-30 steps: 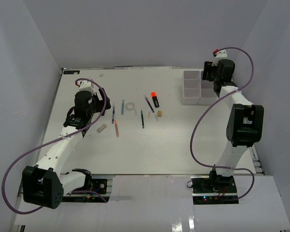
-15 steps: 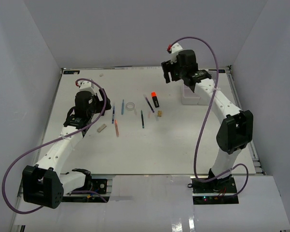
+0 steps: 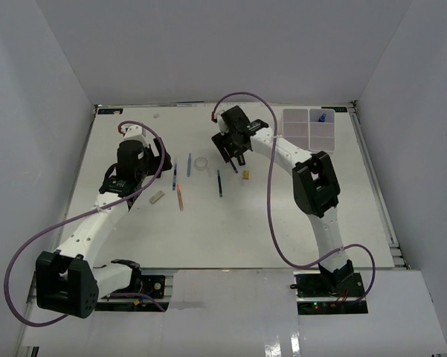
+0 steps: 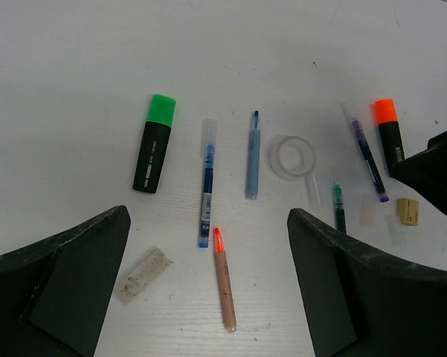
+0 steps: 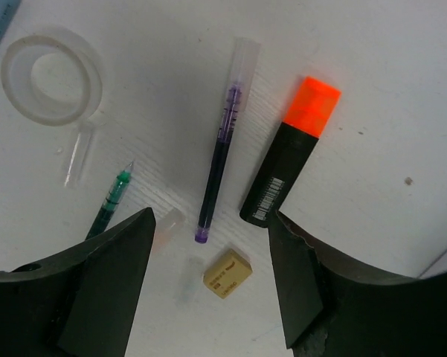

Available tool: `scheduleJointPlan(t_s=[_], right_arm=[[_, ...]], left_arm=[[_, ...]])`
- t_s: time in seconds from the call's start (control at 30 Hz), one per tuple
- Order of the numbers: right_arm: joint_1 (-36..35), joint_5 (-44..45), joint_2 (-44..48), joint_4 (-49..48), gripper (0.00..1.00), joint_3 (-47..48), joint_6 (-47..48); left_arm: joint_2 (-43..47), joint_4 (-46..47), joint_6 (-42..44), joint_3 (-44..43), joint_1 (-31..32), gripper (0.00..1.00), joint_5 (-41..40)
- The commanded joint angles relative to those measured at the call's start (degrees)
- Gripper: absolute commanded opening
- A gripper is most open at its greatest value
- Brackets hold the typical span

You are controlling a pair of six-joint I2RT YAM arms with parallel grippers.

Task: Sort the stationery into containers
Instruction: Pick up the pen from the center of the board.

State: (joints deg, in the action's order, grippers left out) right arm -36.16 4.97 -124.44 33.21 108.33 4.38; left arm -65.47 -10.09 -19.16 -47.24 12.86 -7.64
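My right gripper (image 5: 208,219) hangs open just above the table, astride the lower end of a purple pen (image 5: 222,149) and a tan block (image 5: 227,273). The orange-capped marker (image 5: 290,160) lies by its right finger. A tape ring (image 5: 52,71) and a green pen (image 5: 111,197) lie to the left. My left gripper (image 4: 208,216) is wide open and empty above a pink stick (image 4: 224,286), a grey block (image 4: 143,275), a green-capped marker (image 4: 152,145) and two blue pens (image 4: 207,186). The white containers (image 3: 309,126) stand at the back right, with a blue item (image 3: 323,117) in one compartment.
The right arm (image 3: 283,152) stretches across from the right side to the table's middle. White walls enclose the table on three sides. A loose clear pen cap (image 5: 78,160) lies under the tape ring.
The right arm has swung left from over the containers to above the orange marker and purple pen. The left arm has stayed put.
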Motion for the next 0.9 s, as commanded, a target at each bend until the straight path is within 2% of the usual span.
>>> scheduleJointPlan(t_s=[0.0, 0.27, 0.47, 0.73, 0.87], right_arm=[[-0.4, 0.3, -1.8, 1.8, 0.68, 3.4, -2.1], [-0.7, 0.1, -5.5, 0.2, 0.56, 3.5, -3.3], [-0.6, 0.4, -6.8, -0.8, 0.42, 2.7, -3.7], [-0.6, 1.6, -8.6, -1.5, 0.36, 2.8, -3.9], [-0.5, 2.1, -9.5, -1.7, 0.30, 2.8, -3.9]], left_arm=[[-0.1, -0.1, -0.5, -1.3, 0.1, 0.98, 1.0], [-0.4, 0.0, -0.7, -1.4, 0.2, 0.98, 1.5], [-0.7, -0.1, -0.7, -1.4, 0.1, 0.98, 1.8], [-0.8, -0.2, -0.9, -1.4, 0.1, 0.98, 2.4], [-1.0, -0.2, -0.9, -1.4, 0.1, 0.98, 2.4]])
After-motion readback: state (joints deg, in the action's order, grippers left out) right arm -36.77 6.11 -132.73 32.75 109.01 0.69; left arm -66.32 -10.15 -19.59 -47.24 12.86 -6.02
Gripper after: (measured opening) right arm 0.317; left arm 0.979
